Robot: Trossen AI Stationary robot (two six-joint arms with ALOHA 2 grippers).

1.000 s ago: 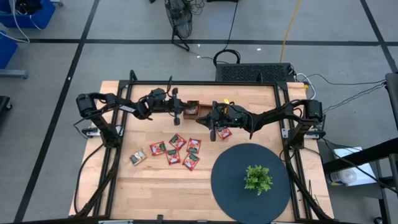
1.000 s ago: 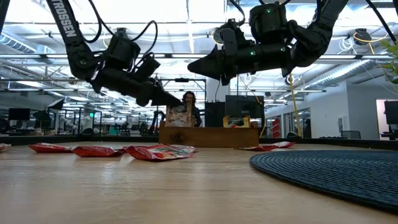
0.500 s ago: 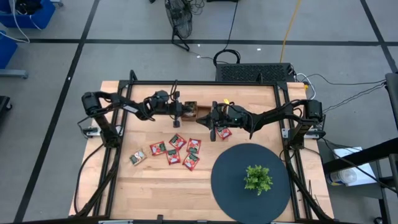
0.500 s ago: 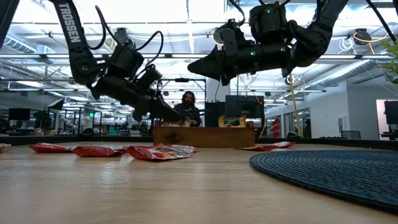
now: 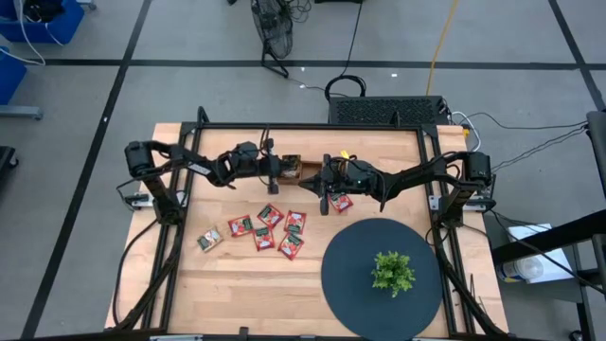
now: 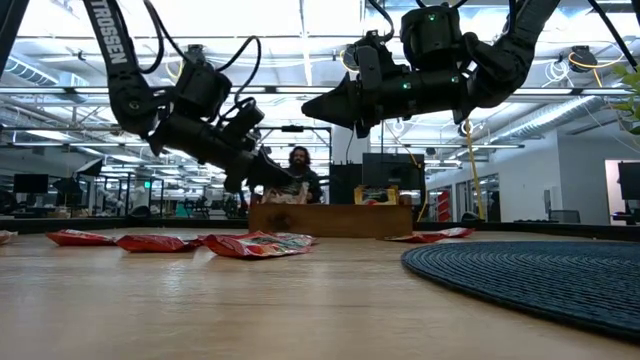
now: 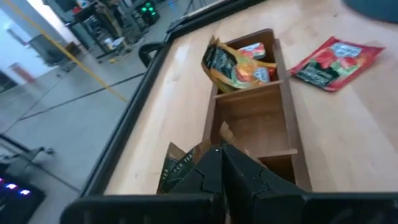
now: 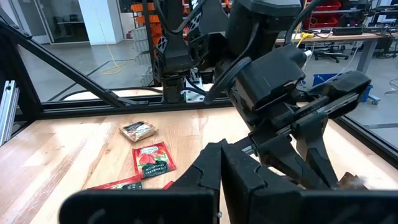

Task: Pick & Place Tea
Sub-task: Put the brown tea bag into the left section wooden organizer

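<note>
The flat red foil tea sachets (image 5: 269,227) look light, thin and slippery, best pinched at an edge; the left gripper (image 7: 221,163), nearly closed, hangs over the brown wooden tray (image 7: 287,124) touching a grey-green sachet (image 7: 180,167), while the right gripper (image 8: 222,163) is closed and empty.

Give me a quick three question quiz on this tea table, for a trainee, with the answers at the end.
1. True or false: the plant stands on the dark round mat.
2. The left gripper is above which thing? A) the wooden tray B) the dark round mat C) the plant
3. Fill in: one end compartment of the wooden tray holds orange sachets; the ___ compartment holds nothing.

Key: 1 true. 2 A. 3 middle.
</note>
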